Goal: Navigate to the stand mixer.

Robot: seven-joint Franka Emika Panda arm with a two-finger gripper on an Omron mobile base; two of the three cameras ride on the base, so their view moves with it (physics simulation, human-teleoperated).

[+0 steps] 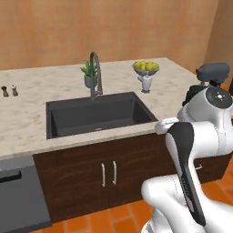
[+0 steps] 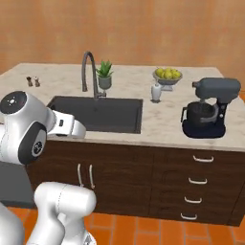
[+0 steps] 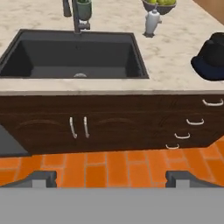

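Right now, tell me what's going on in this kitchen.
A white robot arm on a driving base faces a marble counter with a dark sink. Its gripper holds nothing; the fingertips are spread wide over the orange tile floor. The stand mixer it must reach sits on the counter to the right of the sink, past a fruit bowl and small white bottle. The base is fronting the sink rather than the mixer.

No readable text or labels anywhere
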